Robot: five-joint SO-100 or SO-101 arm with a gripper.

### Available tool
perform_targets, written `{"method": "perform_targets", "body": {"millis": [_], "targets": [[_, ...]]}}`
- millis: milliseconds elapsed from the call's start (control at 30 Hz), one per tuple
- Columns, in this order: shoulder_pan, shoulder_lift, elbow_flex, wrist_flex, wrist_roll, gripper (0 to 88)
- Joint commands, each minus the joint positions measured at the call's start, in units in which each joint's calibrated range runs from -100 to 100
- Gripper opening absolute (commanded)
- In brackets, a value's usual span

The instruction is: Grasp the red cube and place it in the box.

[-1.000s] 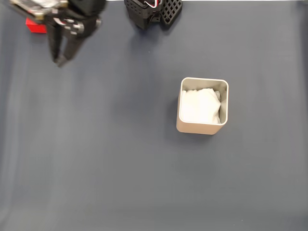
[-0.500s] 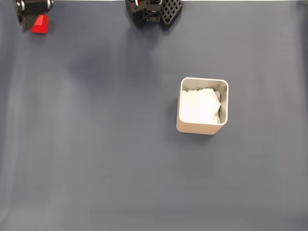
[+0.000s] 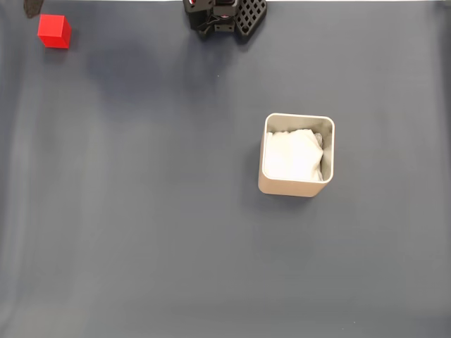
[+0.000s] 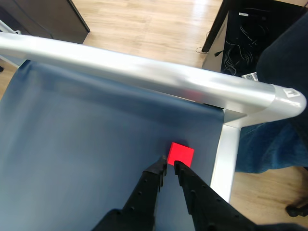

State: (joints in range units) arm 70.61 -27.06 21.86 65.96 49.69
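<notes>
The red cube (image 3: 53, 31) sits on the dark mat at the far top-left corner of the fixed view. It also shows in the wrist view, where the red cube (image 4: 180, 154) lies just beyond my fingertips, near the mat's corner. My gripper (image 4: 169, 167) points at it from below, fingers almost together with nothing between them. A dark bit of the gripper (image 3: 32, 7) pokes in at the fixed view's top-left edge. The beige box (image 3: 330, 151) with white padding stands upright at centre-right, far from the cube.
The arm's black base (image 3: 224, 15) is at the top middle. In the wrist view a silver frame rail (image 4: 144, 67) borders the mat right behind the cube. A person's leg in jeans (image 4: 269, 144) is beyond the corner, over wooden floor.
The arm swung up and left, leaving the fixed view almost fully. The cube, partly covered before, now shows whole and has not moved. The box stayed put.
</notes>
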Motion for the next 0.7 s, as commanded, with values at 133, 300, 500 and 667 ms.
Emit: {"method": "perform_targets", "body": {"millis": [133,300,500,667], "targets": [[4.54,-0.67,3.76,0.64,1.17,8.2],[6.38,-1.54,7.95,0.31,1.07,16.0],[7.52,-1.8,9.14,1.05,-0.83,29.4],[7.66,-1.8,9.77,1.13,-1.86,38.0]]}}
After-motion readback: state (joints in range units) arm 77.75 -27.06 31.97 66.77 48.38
